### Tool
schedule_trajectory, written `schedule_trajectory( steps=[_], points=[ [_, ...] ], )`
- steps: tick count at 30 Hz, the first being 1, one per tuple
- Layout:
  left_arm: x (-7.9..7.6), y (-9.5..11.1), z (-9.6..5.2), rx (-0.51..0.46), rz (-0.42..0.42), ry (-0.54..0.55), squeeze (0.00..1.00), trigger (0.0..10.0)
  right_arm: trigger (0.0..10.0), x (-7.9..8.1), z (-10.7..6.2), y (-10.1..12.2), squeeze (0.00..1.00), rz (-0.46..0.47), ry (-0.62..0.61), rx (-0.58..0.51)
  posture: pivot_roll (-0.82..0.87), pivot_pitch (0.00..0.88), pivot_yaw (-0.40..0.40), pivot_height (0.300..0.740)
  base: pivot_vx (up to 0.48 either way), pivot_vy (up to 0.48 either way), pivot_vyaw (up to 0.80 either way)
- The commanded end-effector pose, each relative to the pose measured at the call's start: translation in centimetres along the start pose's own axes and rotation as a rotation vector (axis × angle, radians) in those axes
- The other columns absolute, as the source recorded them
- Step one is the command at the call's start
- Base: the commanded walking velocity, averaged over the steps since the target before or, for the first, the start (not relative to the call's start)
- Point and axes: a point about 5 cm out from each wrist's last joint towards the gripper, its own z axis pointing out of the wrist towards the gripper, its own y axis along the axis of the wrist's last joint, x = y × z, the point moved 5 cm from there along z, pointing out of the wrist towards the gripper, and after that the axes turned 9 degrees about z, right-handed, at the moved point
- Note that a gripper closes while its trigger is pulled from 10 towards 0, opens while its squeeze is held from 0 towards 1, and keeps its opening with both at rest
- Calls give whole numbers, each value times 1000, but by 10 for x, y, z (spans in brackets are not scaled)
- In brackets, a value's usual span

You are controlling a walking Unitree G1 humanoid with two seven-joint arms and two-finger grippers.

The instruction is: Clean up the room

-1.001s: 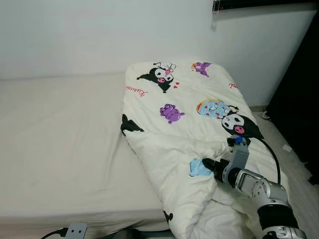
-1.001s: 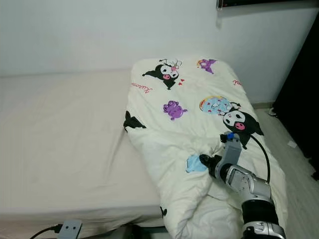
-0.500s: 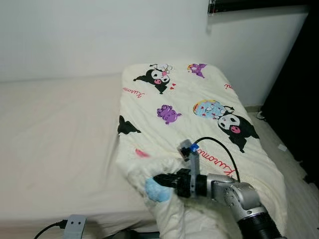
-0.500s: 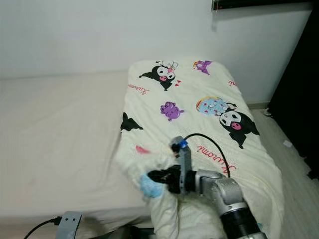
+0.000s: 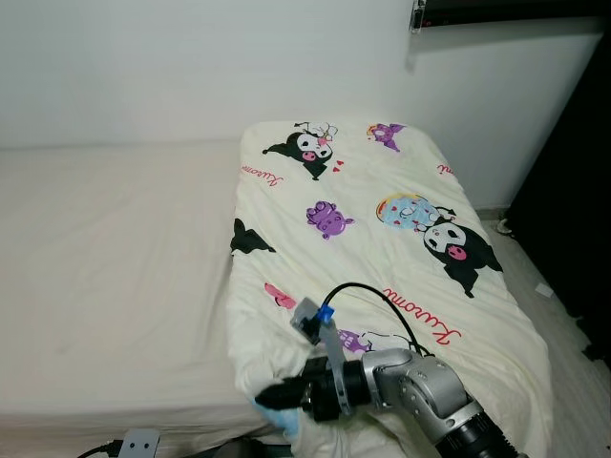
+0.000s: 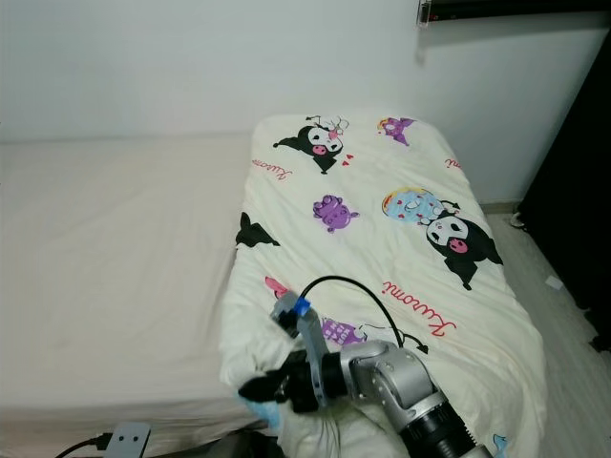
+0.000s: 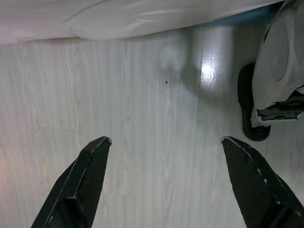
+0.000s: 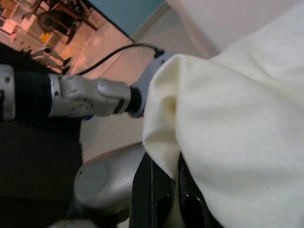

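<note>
A home bedroom: a bed (image 5: 115,267) against a plain white wall (image 5: 191,67), a cartoon-printed quilt (image 5: 382,219), pale wood floor (image 7: 142,95).

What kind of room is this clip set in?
Most likely a bedroom: a wide mattress stands against a plain white wall, and a cartoon-print blanket lies spread over its right side. The right gripper grips the blanket's near edge. Pale wood floor lies below.
</note>
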Motion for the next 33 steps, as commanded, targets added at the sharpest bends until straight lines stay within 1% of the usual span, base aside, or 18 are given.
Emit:
schedule_trajectory(
  steps=[1,3,4,5,6,7,8,10,11,15,17,18,21,22,25,27,30,33],
  points=[
    [8,-11,-1,33,13,13,0,10000,10000,9,6,-8,0,-6,49,35,-85,121,45,620,0,0,0],
    [7,-11,-1,34,17,11,0,10000,10000,10,7,-10,0,1,62,33,-85,121,45,620,0,0,0],
    [6,-10,-1,32,21,8,0,10000,10000,11,8,-6,110,12,75,1,-84,118,43,620,0,0,0],
    [6,-10,-1,32,21,8,0,10000,10000,11,8,-6,110,12,75,1,-84,118,43,620,0,0,0],
    [5,-8,-1,27,26,3,0,10000,10000,14,9,2,843,25,96,-56,-85,113,43,620,0,0,0],
    [3,-6,-1,21,30,0,0,10000,10000,18,9,16,1000,28,131,-132,-86,113,44,620,0,0,0],
    [3,-6,-1,21,30,0,0,10000,10000,18,9,16,1000,28,131,-132,-86,113,44,620,0,0,0],
    [1,-2,0,11,40,-5,0,10000,10000,31,6,33,1000,32,207,-221,-87,111,45,620,0,0,0],
    [1,-2,0,11,40,-5,0,10000,10000,31,6,33,1000,32,207,-221,-87,111,45,620,0,0,0],
    [0,1,0,4,52,-11,0,10000,10000,44,2,37,1000,34,282,-230,-92,111,52,620,0,0,0],
    [-1,2,1,3,57,-13,0,10000,10000,50,1,26,1000,13,305,-170,-94,113,55,620,0,0,0],
    [-1,2,1,3,57,-13,0,10000,10000,50,1,26,1000,13,305,-170,-94,113,55,620,0,0,0],
    [-1,2,1,5,61,-15,0,10000,10000,63,-6,17,1000,-2,362,-136,-94,114,55,620,0,0,0],
    [-1,2,1,5,61,-15,0,10000,10000,63,-6,17,1000,-2,362,-136,-94,114,55,620,0,0,0],
    [-1,-1,0,11,65,-16,0,10000,10000,72,-19,8,1000,-16,386,-101,-99,116,56,620,0,0,0],
    [-1,-2,0,14,68,-16,0,10000,10000,73,-27,3,1000,-12,369,-77,-99,116,56,620,0,0,0],
    [-1,-3,0,16,70,-16,0,10000,10000,72,-30,0,1000,-6,354,-62,-99,116,56,620,0,0,0],
    [-2,-3,0,18,75,-19,0,10000,10000,69,-40,-19,1000,27,288,33,-111,119,55,620,0,0,0]
  ],
)
